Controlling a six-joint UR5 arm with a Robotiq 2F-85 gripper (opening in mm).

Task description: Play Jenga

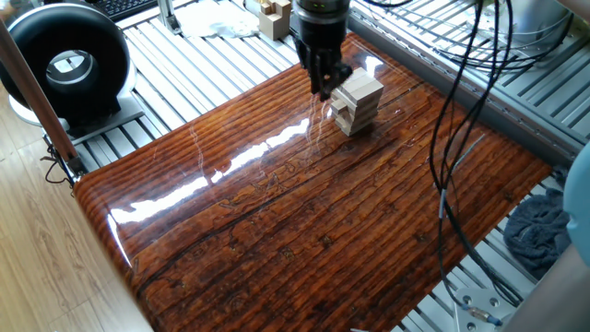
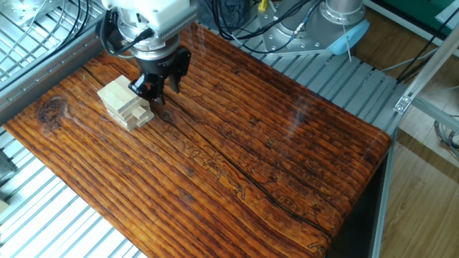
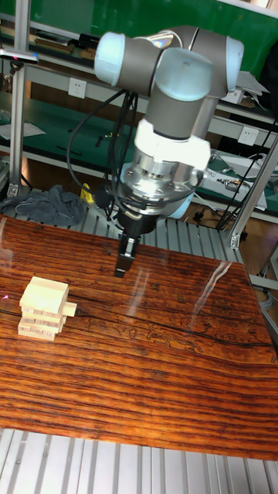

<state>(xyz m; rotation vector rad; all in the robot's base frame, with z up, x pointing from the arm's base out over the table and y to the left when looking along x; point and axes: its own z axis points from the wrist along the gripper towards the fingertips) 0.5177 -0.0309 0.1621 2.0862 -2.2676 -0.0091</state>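
The Jenga tower [image 1: 358, 100] of pale wooden blocks stands near the far end of the glossy wooden table [image 1: 304, 212]. One block sticks out a little on the side facing the gripper [image 3: 69, 309]. My gripper [image 1: 324, 81] hangs just left of the tower, well above its top layer, its dark fingers about half open and nothing held. From the other side the gripper [image 2: 153, 87] is right beside the tower [image 2: 123, 104]. In the tall view the gripper [image 3: 123, 266] hovers above the table, right of the tower [image 3: 44, 309].
A black round device [image 1: 69, 60] sits off the table at the left. A cluster of pale wooden pieces [image 1: 269, 17] lies behind the table. Cables [image 1: 452, 138] hang over the right side. A grey cloth [image 1: 535, 231] lies off the right edge.
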